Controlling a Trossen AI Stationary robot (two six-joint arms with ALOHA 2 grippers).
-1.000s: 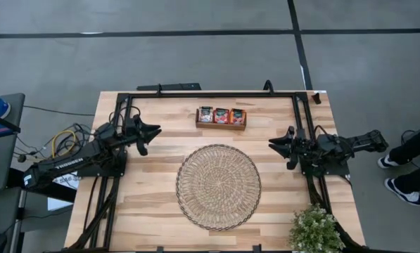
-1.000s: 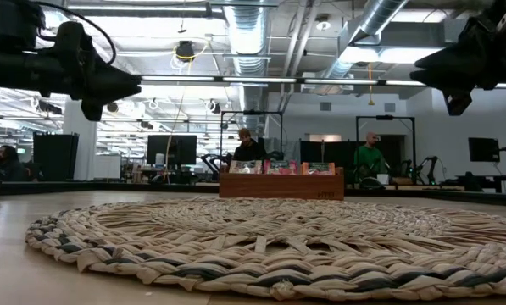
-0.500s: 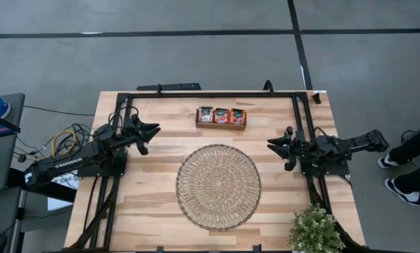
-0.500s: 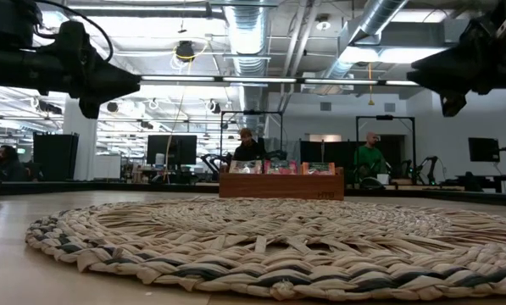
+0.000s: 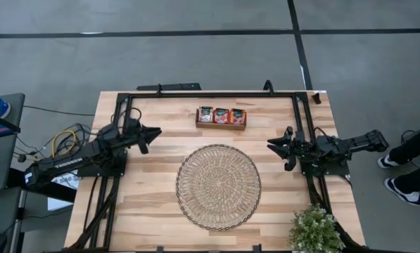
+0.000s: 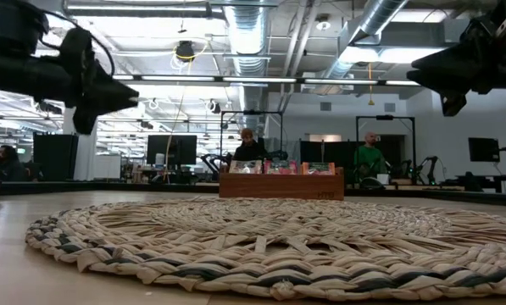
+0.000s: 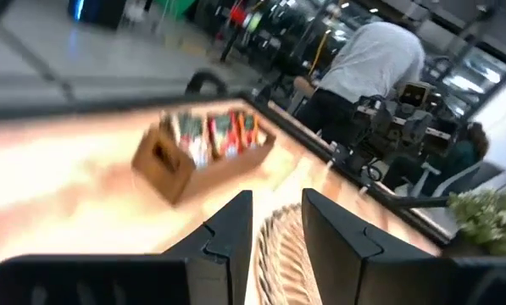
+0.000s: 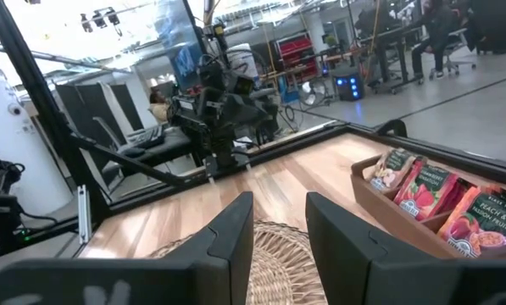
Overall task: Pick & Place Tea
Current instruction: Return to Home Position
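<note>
Fingers on both arms: narrowly parted, nothing held. The left fingers (image 7: 231, 230) hang over the pale wooden worktop (image 5: 153, 211) near its left edge, the right fingers (image 8: 236, 233) near its right edge.
Tea: small flat red-orange and cream sachets (image 5: 221, 114), upright in the long brown wooden tray (image 5: 220, 128) at mid far edge.
Round woven straw mat (image 5: 218, 187): centre, no sachet seen on it.
Homing note: draw each arm back toward its own edge, level and high, clear of tray and mat.

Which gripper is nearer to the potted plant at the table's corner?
Right. The right gripper hangs at the right side of the table, where the potted plant stands. The left gripper hangs at the left side, the woven mat between it and the plant.
</note>
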